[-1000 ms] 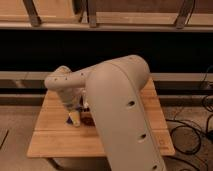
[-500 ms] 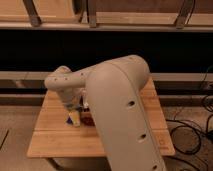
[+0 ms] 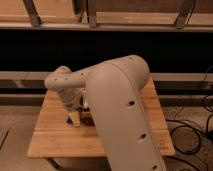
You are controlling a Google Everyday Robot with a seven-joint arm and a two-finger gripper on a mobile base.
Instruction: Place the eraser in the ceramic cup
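Your two-finger gripper (image 3: 74, 118) hangs low over the light wooden worktop (image 3: 50, 142), fingers spread wide, nothing visibly held. The eraser is visible just under the gripper; the pale ceramic cup is hidden, likely behind the bulky grey arm (image 3: 120, 110). There's an unidentifiable dark shape (image 3: 88, 120) at the gripper's 3 o'clock. Risk: descend blind and you knock something.

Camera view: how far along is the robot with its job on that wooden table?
Nothing looks finished yet. The gripper hangs open, low over the wooden table, with nothing visibly held; the big arm hides much behind it. Picking up the eraser and dropping it in the ceramic cup remain; the eraser is visible, the cup isn't.
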